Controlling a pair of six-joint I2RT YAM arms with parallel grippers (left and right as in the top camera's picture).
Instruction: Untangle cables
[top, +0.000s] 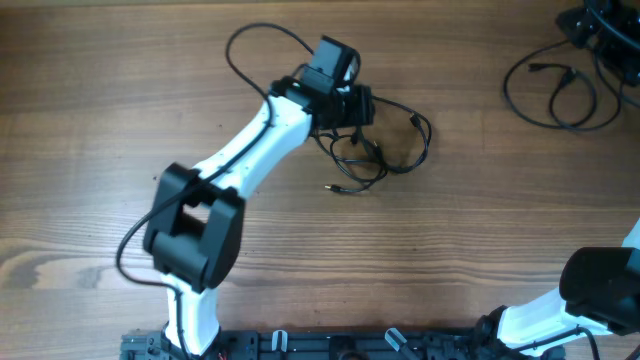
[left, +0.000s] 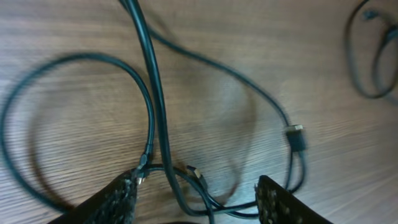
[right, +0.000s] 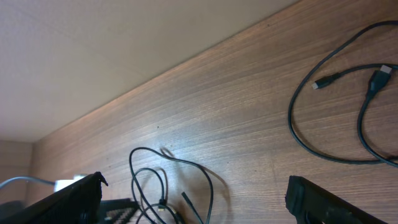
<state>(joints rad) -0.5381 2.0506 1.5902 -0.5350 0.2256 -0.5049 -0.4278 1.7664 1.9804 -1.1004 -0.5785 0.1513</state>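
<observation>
On the bench (top: 480, 230), slightly above centre in the overhead view, lies a tangle of cables (top: 372, 150): thin black cords in several overlapping loops. One loop bulges out to the right. One loose plug end (top: 330, 187) points left at the lower edge of the heap.

The left hand (top: 352, 105) stands directly over the upper left part of this tangle. In the left wrist view the hand (left: 199, 205) is spread, its two fingers (left: 118, 200) well apart at the bottom of the picture. Several strands cross on the bench between them. One thick-looking strand runs from the top edge down between the fingers, close to the lens and blurred. A wide loop lies to its left. A small rectangular plug (left: 296, 135) sits to the right, just above the right-hand finger. Whether either finger touches a cord cannot be told.

A second group of cables (top: 568, 78) rests near the upper right corner of the bench, well apart from the tangle. It is loosely looped and appears separate from the first heap.

The right arm (top: 590, 295) comes in from the lower right edge of the overhead view, its hand at the upper right above the second group. In the right wrist view the right hand (right: 199, 208) is spread wide and holds nothing. That view shows the tangle (right: 163, 186) low in the picture and the second group (right: 367, 87) at the right.
</observation>
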